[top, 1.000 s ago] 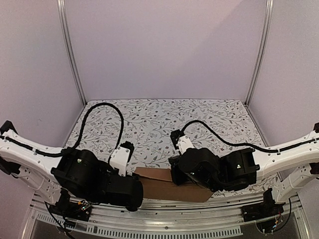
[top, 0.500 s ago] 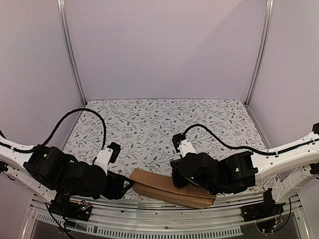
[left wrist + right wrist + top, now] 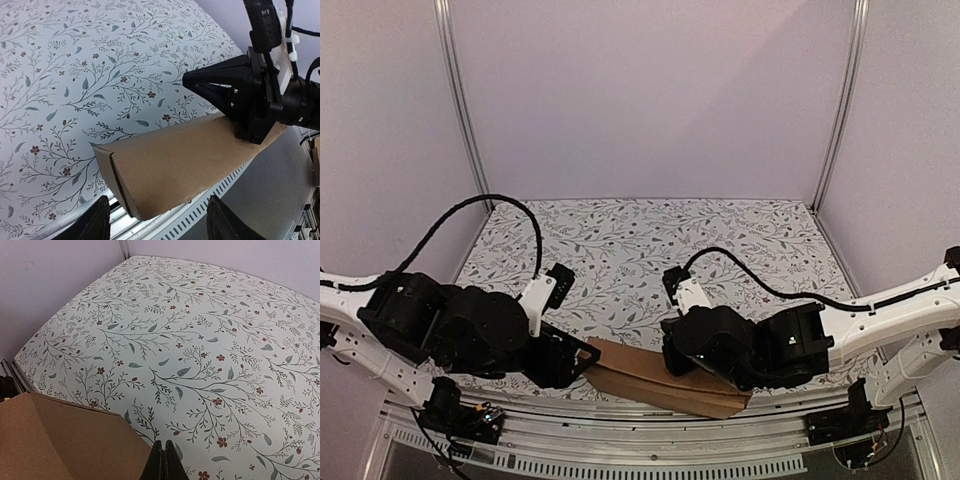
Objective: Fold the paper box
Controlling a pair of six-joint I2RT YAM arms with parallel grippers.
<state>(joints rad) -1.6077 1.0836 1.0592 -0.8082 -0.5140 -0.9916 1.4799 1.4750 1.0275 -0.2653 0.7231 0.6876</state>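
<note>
While perched at the table's near edge, paper box (image 3: 185,160): brown, partly folded, lying slantwise between the grippers, one corner out over the slotted rail (image 3: 620,440).
Left gripper (image 3: 158,200): spread wide, straddling that near corner, no contact seen.
Right gripper (image 3: 162,460): pinched tight, down at the box's other end; pressing or nipping a flap, cannot tell.
Risk one: sliding off over the rail if shoved nearward by either gripper.
Risk two: crushing the folded end if closed on off-centre.
Risk three: pivoting about the right-hand end if pushed from one side only.
Table (image 3: 650,240): floral cloth, stretching off to the far edge.
In the way: black cables (image 3: 760,282) arching high above the arms; metal posts (image 3: 460,100) at the far corners, well apart from the box.
</note>
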